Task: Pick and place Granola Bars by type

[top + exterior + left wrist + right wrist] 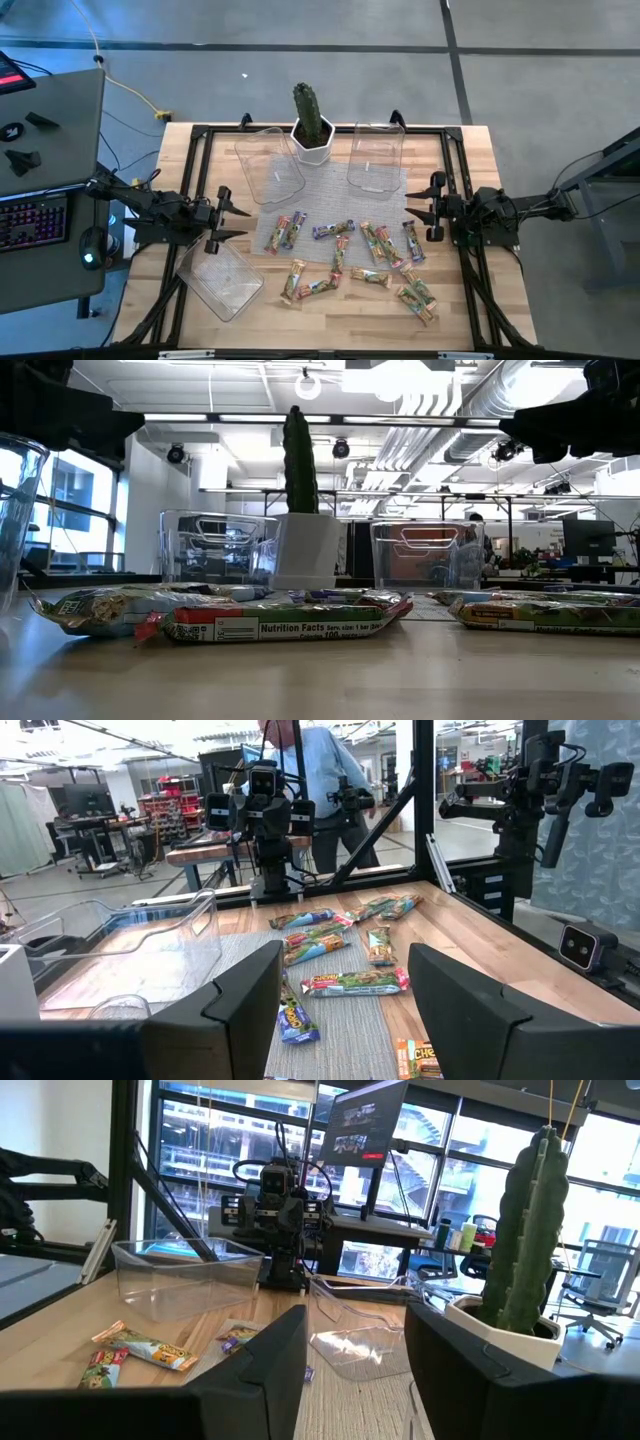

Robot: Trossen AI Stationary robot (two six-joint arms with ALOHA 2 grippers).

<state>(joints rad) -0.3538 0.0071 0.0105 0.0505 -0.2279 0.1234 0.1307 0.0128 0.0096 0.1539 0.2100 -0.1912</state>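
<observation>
High view: a potted cactus [310,118] in a white pot stands at the middle of the table's far edge, flanked by two clear tubs, one [268,165] on its left and one [376,157] on its right, both lying partly on a grey mat [330,185]. A third clear tub [220,280] lies tilted near the front left corner of the table [470,160], just in front of the left gripper [232,212]. That gripper hovers at the left edge with its fingers part open and holding nothing, pointing toward the centre. The right gripper [415,208] hovers at the right edge, likewise part open and holding nothing, facing the left one. The granola bars [345,255] lie scattered between the two grippers and toward the front edge, the nearest just beside the right gripper and one pair [285,232] a little apart from the left. Bare wood remains along the front edge and at the far corners. Left wrist view: a person [320,780] stands beyond the table behind the opposite arm.
</observation>
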